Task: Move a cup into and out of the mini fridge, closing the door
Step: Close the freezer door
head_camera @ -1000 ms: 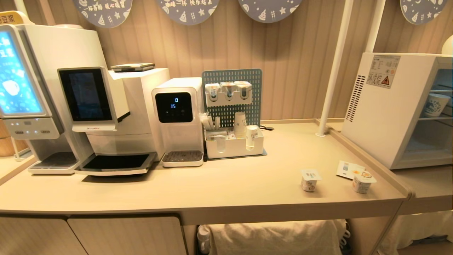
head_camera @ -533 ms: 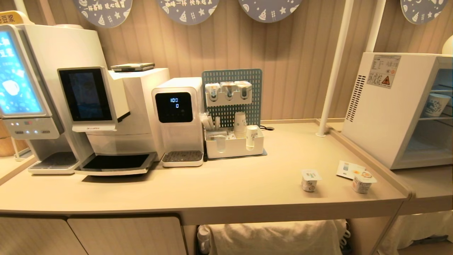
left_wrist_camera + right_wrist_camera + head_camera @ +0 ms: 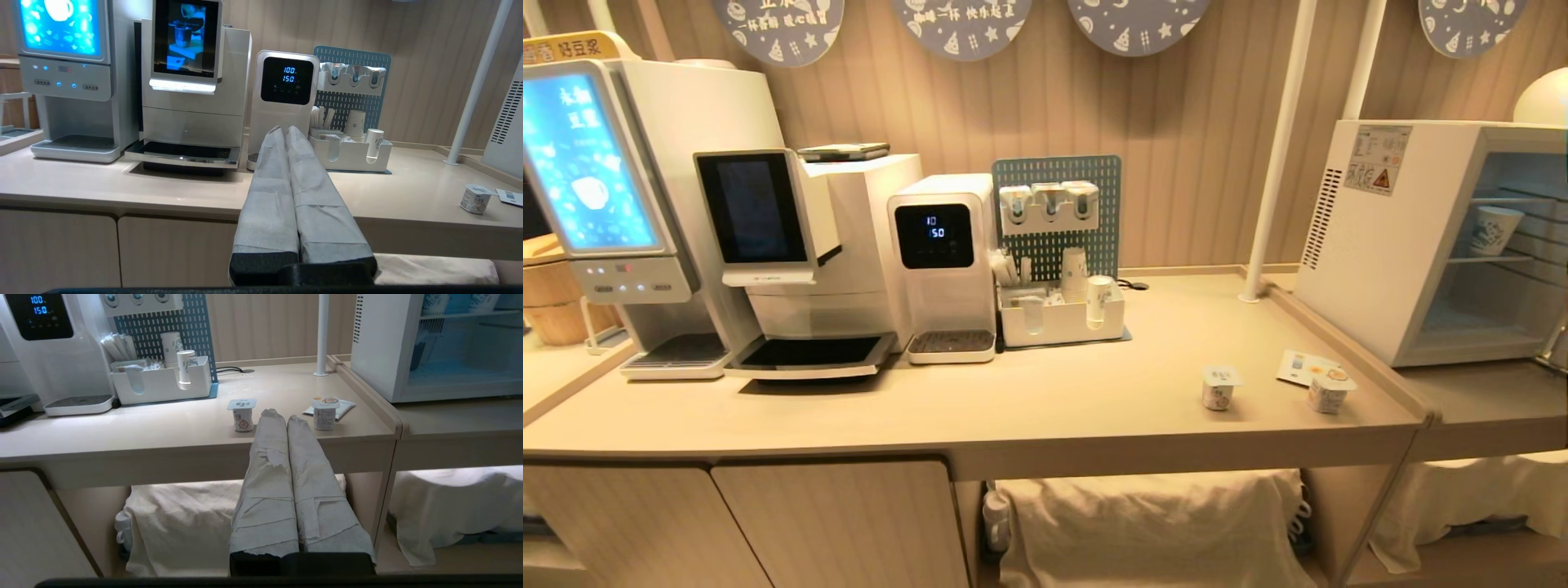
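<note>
The white mini fridge (image 3: 1372, 245) stands on a lower counter at the far right. Its front shows the wire shelves plainly, and no door panel lies across it; the door is out of view. A white cup with blue print (image 3: 1494, 229) sits on the lower shelf inside. Neither arm appears in the head view. My left gripper (image 3: 284, 128) is shut and empty, held in front of the counter edge and pointing at the water dispenser. My right gripper (image 3: 282, 414) is also shut and empty, low before the counter edge, between two small yogurt pots, with the fridge (image 3: 376, 343) off to one side.
Two small yogurt pots (image 3: 1219, 386) (image 3: 1330, 390) and a card (image 3: 1298, 367) lie near the counter's right end. Coffee machines (image 3: 792, 245), a water dispenser (image 3: 943, 269) and a white organizer with paper cups (image 3: 1062, 318) line the back. A white pole (image 3: 1270, 163) and a raised rim (image 3: 1347, 343) separate counter from fridge.
In the head view the machines have shifted right, the fridge left and the counter slightly up, so the camera moved; more of the fridge's interior now shows. Nothing on the counter has moved.
</note>
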{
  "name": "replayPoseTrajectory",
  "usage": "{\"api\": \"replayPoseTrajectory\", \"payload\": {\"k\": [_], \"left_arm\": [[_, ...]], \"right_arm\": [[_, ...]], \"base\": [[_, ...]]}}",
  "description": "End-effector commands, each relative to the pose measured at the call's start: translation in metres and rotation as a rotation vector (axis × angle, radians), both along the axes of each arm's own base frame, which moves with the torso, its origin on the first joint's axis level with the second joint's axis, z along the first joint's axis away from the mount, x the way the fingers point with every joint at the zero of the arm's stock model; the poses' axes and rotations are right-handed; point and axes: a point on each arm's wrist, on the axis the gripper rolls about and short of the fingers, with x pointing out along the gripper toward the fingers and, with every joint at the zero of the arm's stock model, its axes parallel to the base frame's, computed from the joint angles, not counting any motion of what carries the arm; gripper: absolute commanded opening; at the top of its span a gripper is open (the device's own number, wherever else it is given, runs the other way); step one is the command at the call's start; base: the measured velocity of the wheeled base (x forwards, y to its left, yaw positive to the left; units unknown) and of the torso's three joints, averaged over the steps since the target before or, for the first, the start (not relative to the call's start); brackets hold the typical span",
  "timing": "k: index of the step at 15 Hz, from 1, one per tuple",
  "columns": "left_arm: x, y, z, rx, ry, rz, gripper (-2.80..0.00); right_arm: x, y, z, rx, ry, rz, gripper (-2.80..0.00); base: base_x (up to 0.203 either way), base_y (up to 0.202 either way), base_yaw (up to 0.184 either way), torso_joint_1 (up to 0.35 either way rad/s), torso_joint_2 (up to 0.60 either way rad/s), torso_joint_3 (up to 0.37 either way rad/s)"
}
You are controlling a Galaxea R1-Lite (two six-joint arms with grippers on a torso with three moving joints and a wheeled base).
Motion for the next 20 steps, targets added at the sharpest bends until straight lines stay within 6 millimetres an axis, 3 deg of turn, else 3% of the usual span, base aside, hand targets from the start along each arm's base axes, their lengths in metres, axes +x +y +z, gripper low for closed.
{"api": "replayPoseTrajectory", "payload": {"k": [1, 8, 20], "left_arm": [[0.0040, 0.0000, -0.0109, -0.001, 0.038, 0.000, -2.80], [0.0040, 0.0000, -0.0108, 0.000, 0.037, 0.001, -2.80], [0.0040, 0.0000, -0.0108, 0.000, 0.037, 0.001, -2.80]], "right_arm": [[0.0032, -0.0001, -0.0101, 0.000, 0.039, 0.000, -2.80], [0.0033, 0.0000, -0.0101, 0.002, 0.041, -0.002, -2.80], [0.0021, 0.0000, -0.0109, 0.000, 0.081, -0.001, -2.80]], "base": [[-0.192, 0.000, 0.000, 0.001, 0.01, -0.001], [-0.059, -0.030, 0.001, 0.002, 0.00, 0.000], [0.000, -0.192, 0.000, 0.002, 0.00, 0.002]]}}
